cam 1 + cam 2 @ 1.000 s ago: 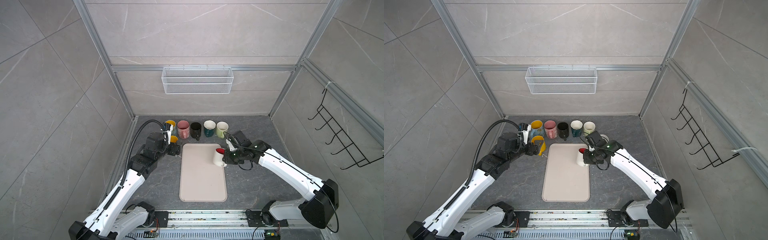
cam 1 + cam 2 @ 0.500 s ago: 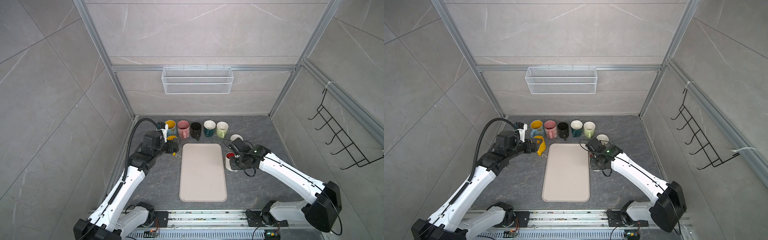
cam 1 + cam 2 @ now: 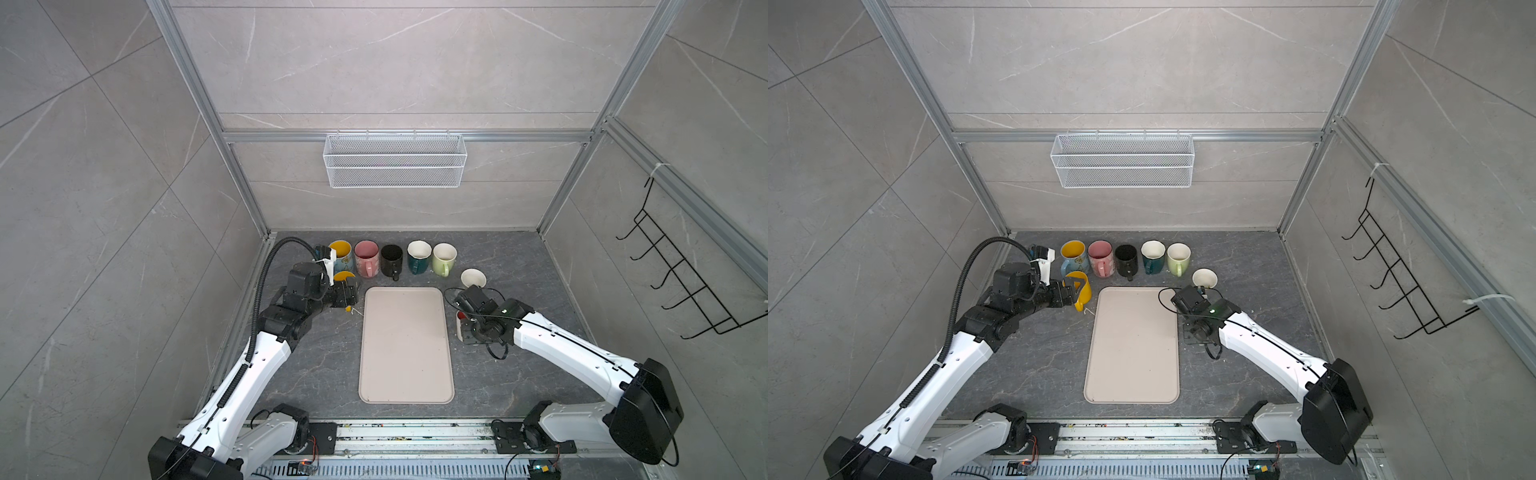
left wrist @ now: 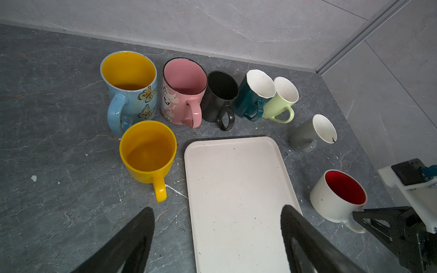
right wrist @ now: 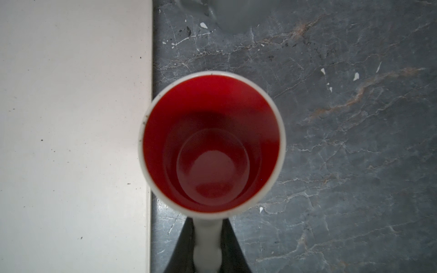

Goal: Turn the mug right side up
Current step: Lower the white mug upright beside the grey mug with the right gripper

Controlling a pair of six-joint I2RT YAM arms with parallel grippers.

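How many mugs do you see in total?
8. Back row: blue mug, pink mug, black mug, teal mug, green mug. In front: yellow mug at left, grey mug at right. The right gripper holds the white mug.

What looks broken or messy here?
The grey mug has a small dark nick on its white rim, maybe a chip. White flecks dot the table near the yellow mug, and dark specks the tray. No mug is tipped or spilled.

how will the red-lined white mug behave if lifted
Likely rigid and breakable: the white mug looks like glazed ceramic. Upright and squat, it probably resists tipping. Held only by its handle, it might swing when lifted.
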